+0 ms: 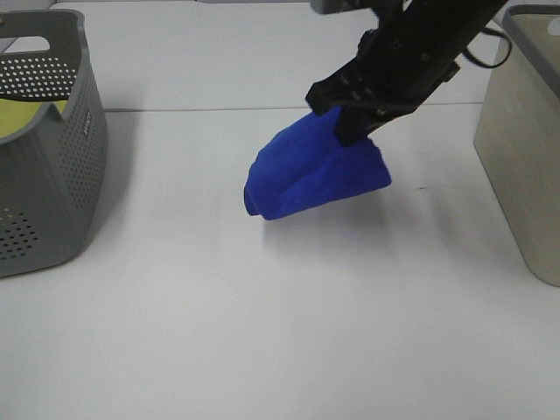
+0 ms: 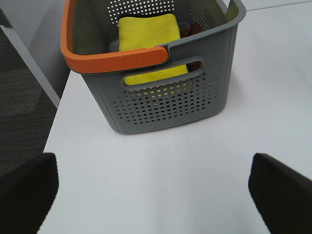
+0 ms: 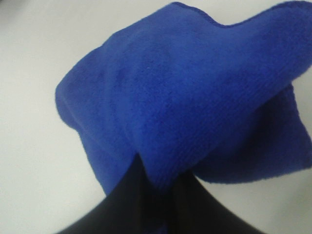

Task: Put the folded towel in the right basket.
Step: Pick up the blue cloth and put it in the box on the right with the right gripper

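Note:
A folded blue towel (image 1: 315, 172) hangs from my right gripper (image 1: 354, 122), which is shut on its upper edge and holds it above the middle of the white table. In the right wrist view the towel (image 3: 185, 97) fills much of the frame and is pinched between the black fingers (image 3: 146, 204). The right basket (image 1: 525, 140) is beige and stands at the right edge, to the right of the towel. My left gripper (image 2: 156, 195) is open and empty; only its two dark fingertips (image 2: 24, 190) show, above the table.
A grey perforated basket (image 1: 52, 149) with an orange handle stands at the left and holds a yellow cloth (image 2: 148, 39). The table's left edge and dark floor show in the left wrist view (image 2: 29, 97).

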You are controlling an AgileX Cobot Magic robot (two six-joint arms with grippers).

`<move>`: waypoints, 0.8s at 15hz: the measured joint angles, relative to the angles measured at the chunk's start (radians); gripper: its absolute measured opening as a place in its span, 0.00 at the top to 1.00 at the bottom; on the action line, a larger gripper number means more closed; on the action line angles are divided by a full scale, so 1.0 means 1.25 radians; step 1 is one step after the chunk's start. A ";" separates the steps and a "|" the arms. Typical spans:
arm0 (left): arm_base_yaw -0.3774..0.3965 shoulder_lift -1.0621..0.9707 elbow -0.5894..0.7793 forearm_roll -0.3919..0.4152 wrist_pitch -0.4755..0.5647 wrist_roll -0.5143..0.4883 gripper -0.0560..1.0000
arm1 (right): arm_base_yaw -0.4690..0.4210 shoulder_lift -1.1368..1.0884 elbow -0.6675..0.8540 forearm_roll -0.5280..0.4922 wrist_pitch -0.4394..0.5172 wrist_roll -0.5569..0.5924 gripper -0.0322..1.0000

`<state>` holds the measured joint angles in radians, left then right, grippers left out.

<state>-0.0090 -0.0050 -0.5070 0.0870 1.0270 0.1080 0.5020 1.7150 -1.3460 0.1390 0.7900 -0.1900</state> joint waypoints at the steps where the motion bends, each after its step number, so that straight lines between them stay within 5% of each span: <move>1: 0.000 0.000 0.000 0.000 0.000 0.000 0.01 | -0.074 -0.050 0.000 0.000 0.010 0.000 0.85; 4: 0.000 0.000 0.000 0.000 0.000 0.000 0.01 | -0.204 -0.086 0.000 0.011 0.011 0.002 0.85; 12: 0.000 0.000 0.000 0.000 0.000 0.000 0.01 | -0.649 -0.101 0.000 0.361 -0.071 0.021 0.85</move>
<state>-0.0090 -0.0050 -0.5070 0.0870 1.0270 0.1080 -0.3090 1.5890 -1.3460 0.5900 0.7010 -0.1640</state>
